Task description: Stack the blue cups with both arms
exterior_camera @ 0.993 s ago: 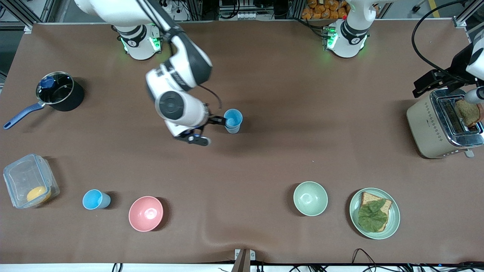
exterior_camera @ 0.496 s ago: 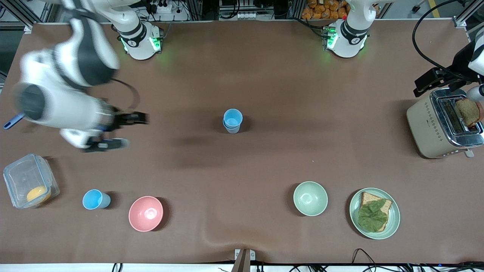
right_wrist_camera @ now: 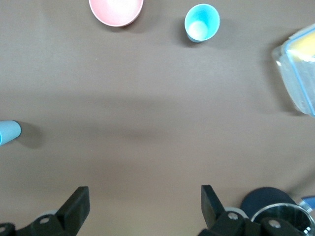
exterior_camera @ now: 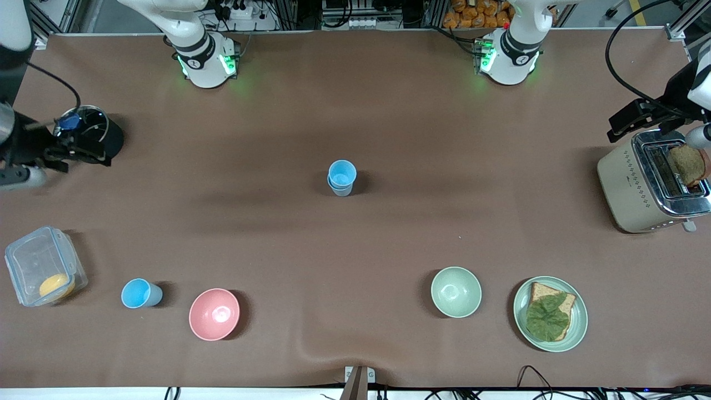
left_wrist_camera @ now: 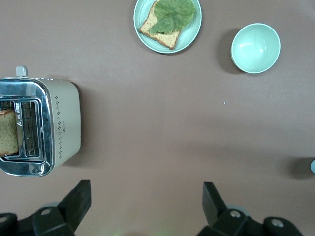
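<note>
A bright sky-blue cup sits nested in a duller grey-blue cup; this stack (exterior_camera: 341, 178) stands upright at the table's middle, with no gripper on it. Its edge shows in the right wrist view (right_wrist_camera: 7, 132). A second sky-blue cup (exterior_camera: 139, 293) stands alone near the front camera's edge, beside the pink bowl, and also shows in the right wrist view (right_wrist_camera: 202, 22). My right gripper (exterior_camera: 89, 154) is open and empty over the black pot; its jaws stand wide apart in its wrist view (right_wrist_camera: 145, 201). My left gripper (exterior_camera: 614, 129) is open and empty beside the toaster, waiting (left_wrist_camera: 146, 201).
A black pot (exterior_camera: 114, 139) with a blue handle stands at the right arm's end. A clear container (exterior_camera: 39, 266), pink bowl (exterior_camera: 214, 314), pale green bowl (exterior_camera: 456, 291) and sandwich plate (exterior_camera: 577, 322) line the near edge. A toaster (exterior_camera: 633, 189) stands at the left arm's end.
My right gripper let go of the stacked cups and swung away toward the right arm's end, now over the pot. The stack stayed put. The left arm has not moved.
</note>
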`<action>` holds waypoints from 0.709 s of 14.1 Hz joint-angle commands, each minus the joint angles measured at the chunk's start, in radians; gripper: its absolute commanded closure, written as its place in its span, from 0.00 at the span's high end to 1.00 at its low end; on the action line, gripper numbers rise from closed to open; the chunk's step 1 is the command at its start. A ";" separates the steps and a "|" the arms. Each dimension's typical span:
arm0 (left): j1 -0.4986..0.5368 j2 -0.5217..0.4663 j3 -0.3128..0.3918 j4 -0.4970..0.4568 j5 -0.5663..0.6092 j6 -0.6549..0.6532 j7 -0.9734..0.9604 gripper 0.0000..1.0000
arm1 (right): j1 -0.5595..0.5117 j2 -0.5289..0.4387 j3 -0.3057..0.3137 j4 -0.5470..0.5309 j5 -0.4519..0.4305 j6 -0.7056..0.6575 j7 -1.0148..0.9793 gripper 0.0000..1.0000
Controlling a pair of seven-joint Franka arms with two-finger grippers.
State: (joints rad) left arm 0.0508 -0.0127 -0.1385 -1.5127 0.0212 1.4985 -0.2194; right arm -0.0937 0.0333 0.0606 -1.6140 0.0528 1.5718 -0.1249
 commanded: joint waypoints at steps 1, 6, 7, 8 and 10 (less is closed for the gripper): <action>0.004 0.000 -0.007 0.012 0.005 -0.006 0.008 1.00 | 0.023 -0.062 0.016 -0.046 -0.067 -0.009 0.076 1.00; 0.006 0.003 -0.006 0.012 0.008 -0.006 0.014 1.00 | 0.017 -0.064 0.013 -0.040 -0.068 -0.007 0.042 1.00; 0.001 0.005 -0.006 0.012 0.009 -0.006 0.011 1.00 | 0.019 -0.064 0.013 -0.037 -0.068 -0.004 0.027 1.00; 0.001 0.005 -0.006 0.012 0.008 -0.006 0.012 1.00 | 0.019 -0.064 0.015 -0.027 -0.068 -0.004 0.027 1.00; 0.004 0.005 -0.006 0.012 0.005 -0.006 0.012 1.00 | 0.017 -0.064 0.015 -0.027 -0.068 -0.006 0.025 1.00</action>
State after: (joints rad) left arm 0.0503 -0.0109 -0.1388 -1.5127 0.0212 1.4985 -0.2173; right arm -0.0747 -0.0075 0.0720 -1.6304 0.0037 1.5639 -0.0865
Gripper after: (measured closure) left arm 0.000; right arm 0.000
